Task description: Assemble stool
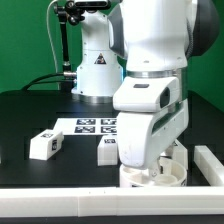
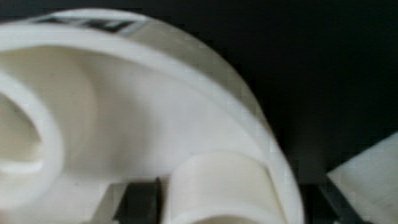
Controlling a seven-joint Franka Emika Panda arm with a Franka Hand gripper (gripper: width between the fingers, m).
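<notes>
Hand [image 2: 222,206] clamps a leg [image 2: 221,176] just beside the seat [image 2: 143,90].

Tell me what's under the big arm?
The round seat, with a white piece between the jaws. The arm covers most of the seat, so how they join is hidden.

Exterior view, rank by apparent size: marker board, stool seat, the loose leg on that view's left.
1-2. The marker board and the stool seat: too close to rank; the arm hides part of each, and the seat sits nearer the camera.
3. The loose leg, clearly smallest.
</notes>
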